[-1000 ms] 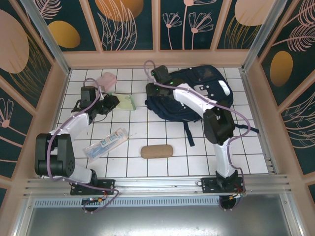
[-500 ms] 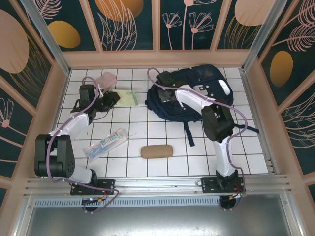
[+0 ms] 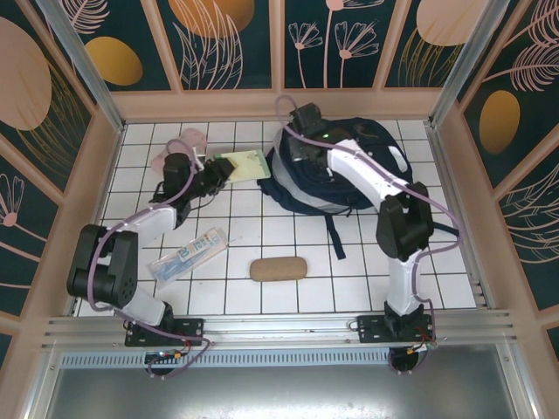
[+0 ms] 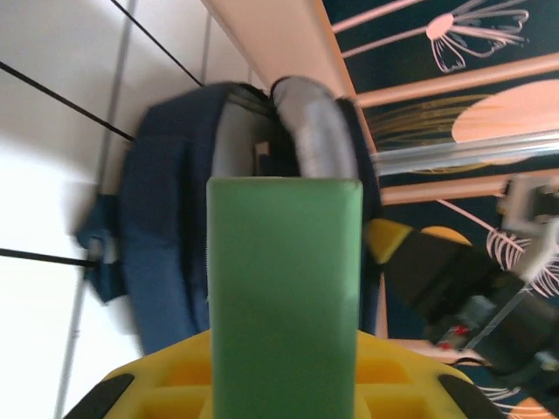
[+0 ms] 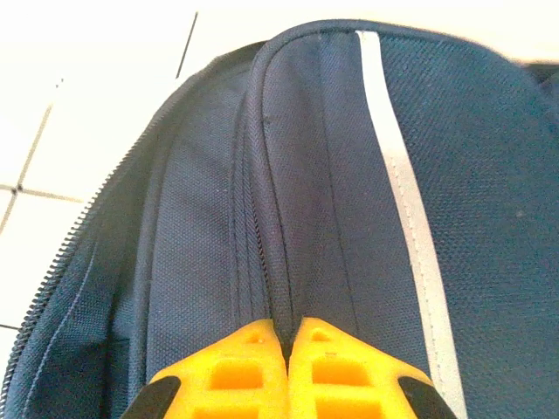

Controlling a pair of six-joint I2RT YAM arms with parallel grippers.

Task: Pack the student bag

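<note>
**Desk:** Start at the left. What do you have?

**Me:** Far left of the white tiled table, near the back wall, I see a pink pouch, partly hidden by my left arm. The left gripper sits just right of it. Its jaws are clamped on one end of a pale green notebook, which sticks out to the right toward the bag. Nearer me, a clear packet with blue print lies at a slant. Right of that is a brown oblong case, on its own and well apart from both grippers.

**Desk:** And the bag?

**Me:** The student bag lies at the back right of the table, the biggest thing there, with one dark strap trailing toward me. In my left wrist view its mouth gapes and grey lining shows, just past the notebook's far end. I cannot tell whether the notebook touches the bag.

**Desk:** Right side?

**Me:** My right arm reaches over the bag to its upper left edge. In the right wrist view the right gripper has its yellow fingers pressed together, pinching a raised ridge of navy fabric. An open zipper line runs to the left of that ridge and a white stripe to its right.
</note>
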